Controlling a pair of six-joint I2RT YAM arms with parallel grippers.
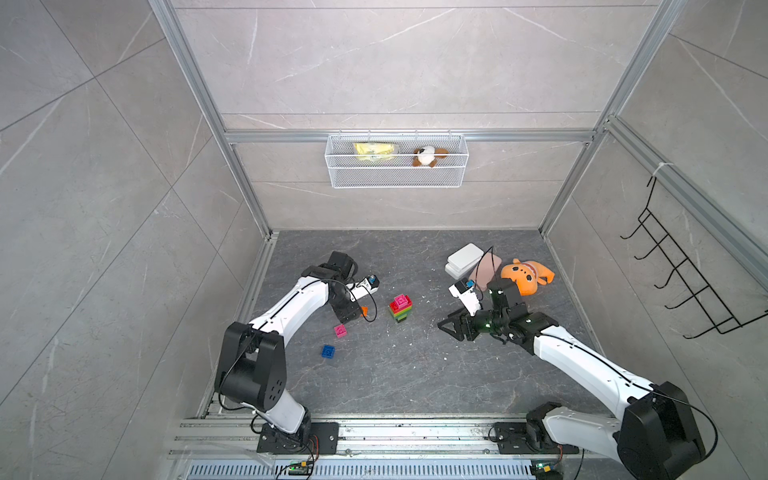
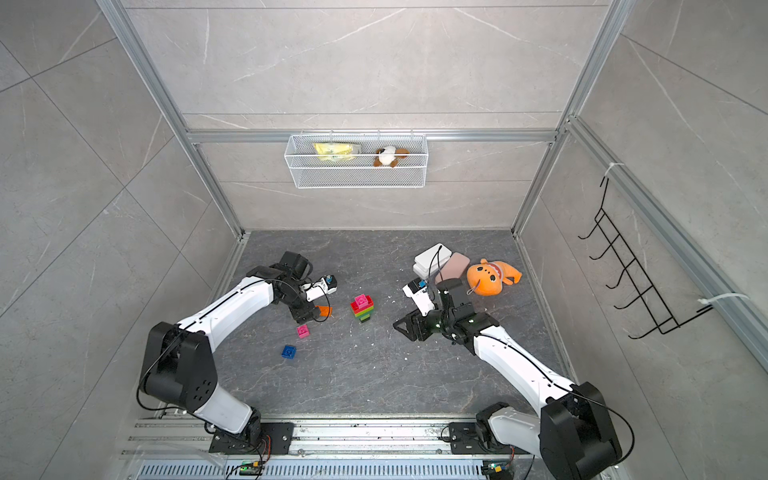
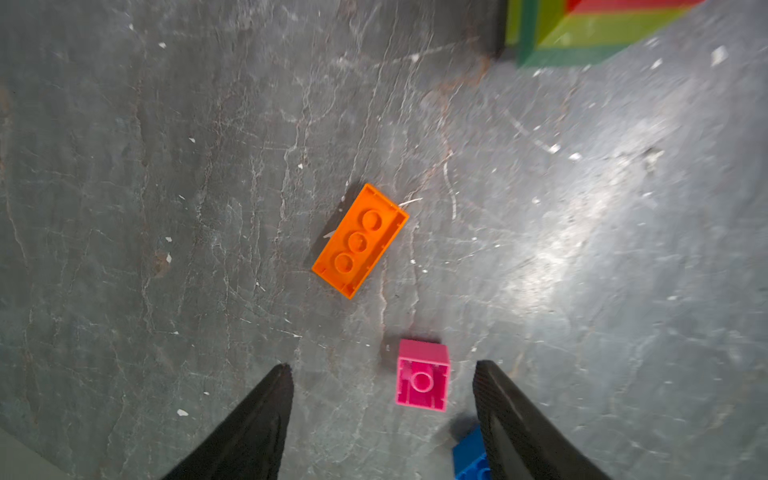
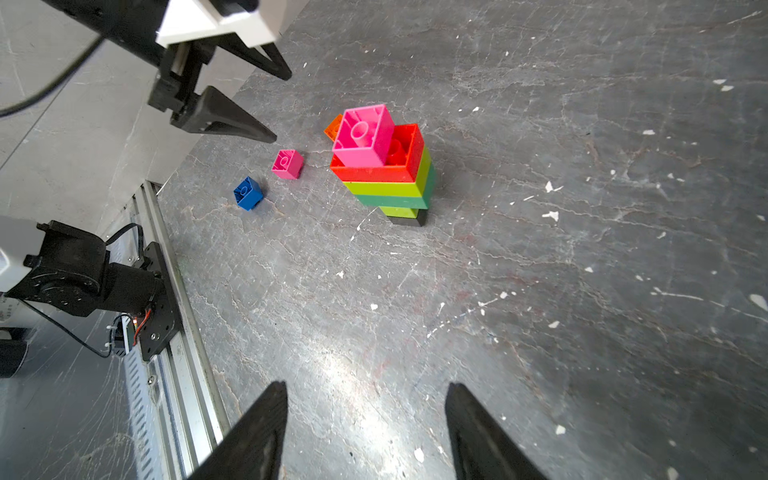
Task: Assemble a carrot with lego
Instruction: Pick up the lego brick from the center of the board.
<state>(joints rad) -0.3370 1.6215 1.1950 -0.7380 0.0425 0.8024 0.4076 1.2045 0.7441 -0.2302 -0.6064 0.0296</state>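
Your carrot [image 1: 401, 308], a tapering plastic-brick stack, just below mid-frame in both top views, upright on black tip, green, lime, red layers, pink cube topmost, your left gripper [image 3: 382, 365] wide, empty, right gripper [image 4: 368, 385] parted, empty

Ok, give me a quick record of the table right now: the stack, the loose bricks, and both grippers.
carrot stack: upright on the table, black base, then lime, green, lime, red, pink on top
loose bricks: orange brick, loose pink brick, blue brick, all apart from the stack
orange brick: hollow side up
left gripper: open, empty, above the loose bricks
right gripper: open, empty, clear of the stack
also there: orange plush toy by the right arm
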